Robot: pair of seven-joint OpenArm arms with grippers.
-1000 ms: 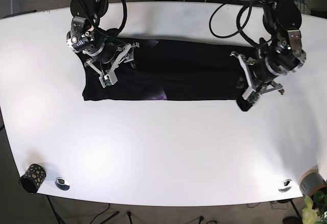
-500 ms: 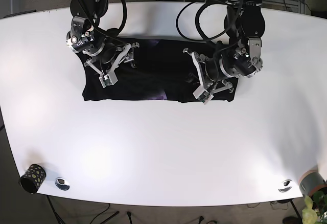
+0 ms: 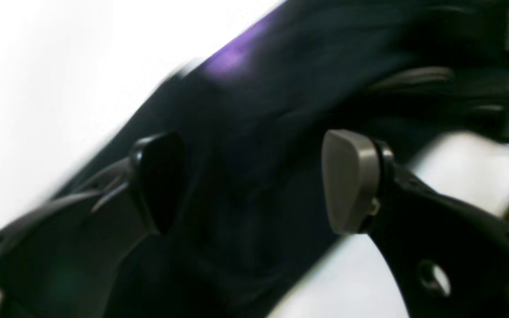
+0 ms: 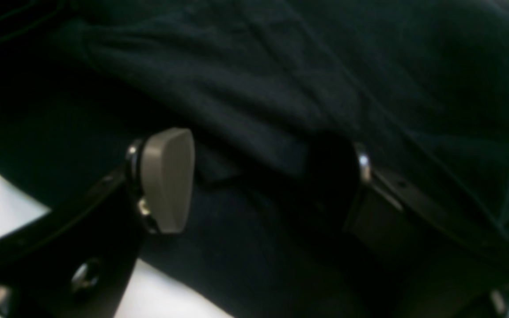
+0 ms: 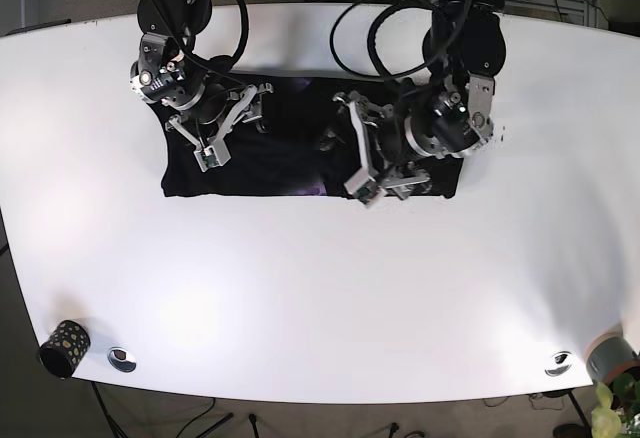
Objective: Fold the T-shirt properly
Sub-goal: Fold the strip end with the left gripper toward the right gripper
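A: Left claw (image 5: 362,153) has swept further left across the black T-shirt (image 5: 250,173) on the white tabletop (image 5: 300,288), fingers spread!

B: Wrist view shows right claw (image 4: 254,181) gaping too, pads straddling a cloth fold.

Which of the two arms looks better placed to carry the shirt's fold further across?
Probably the left gripper: it hangs over the middle of the black cotton T-shirt, jaws open, while the right gripper sits at the far end.
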